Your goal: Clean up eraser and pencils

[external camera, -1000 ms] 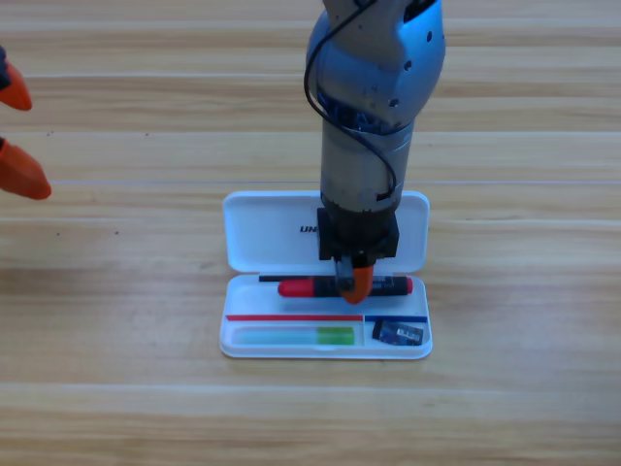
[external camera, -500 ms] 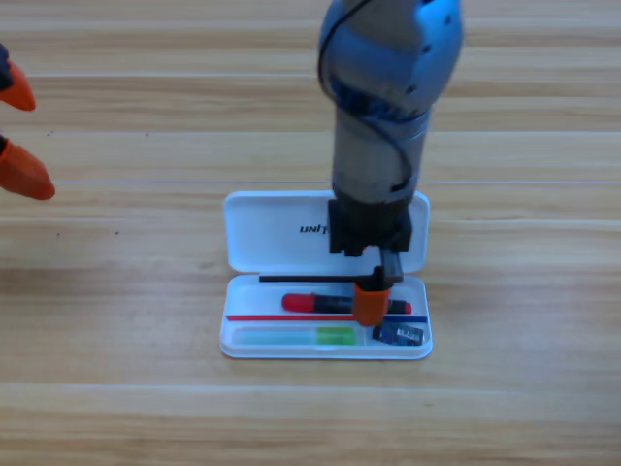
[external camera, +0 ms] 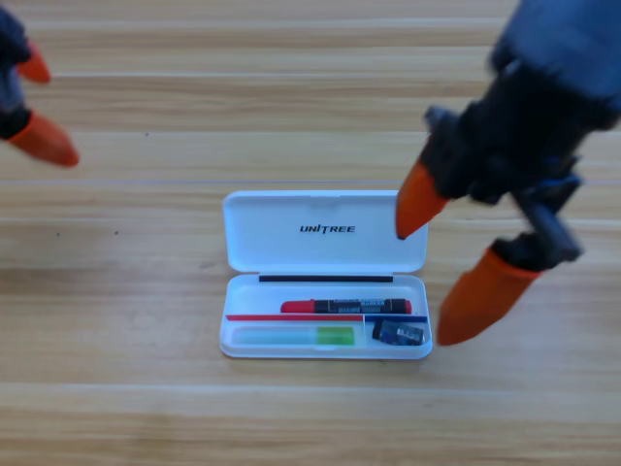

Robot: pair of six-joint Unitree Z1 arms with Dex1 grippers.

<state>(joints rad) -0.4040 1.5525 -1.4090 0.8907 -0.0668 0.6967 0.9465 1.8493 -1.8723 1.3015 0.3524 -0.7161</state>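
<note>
Marker lies flat in the upper slot of the white case, lengthwise, red cap to the left, with nothing touching it. Below it, in the small right-hand compartment, sits a dark eraser, and a green stick-like item fills the long lower slot. The right gripper hangs above the case's right end, its orange fingers spread wide and holding nothing; one tip shows over the corner of the open lid, the other just off the tray's right edge. The left gripper is moving at the upper left corner of the view, well apart from the case, its fingers parted and empty too. As I judge it, both things are stowed and only closing the lid may remain. The risk is the right gripper: a low sweep could catch the raised lid or the tray wall and drag the light case across the table, spilling the marker out. Nothing else stands near the case.
</note>
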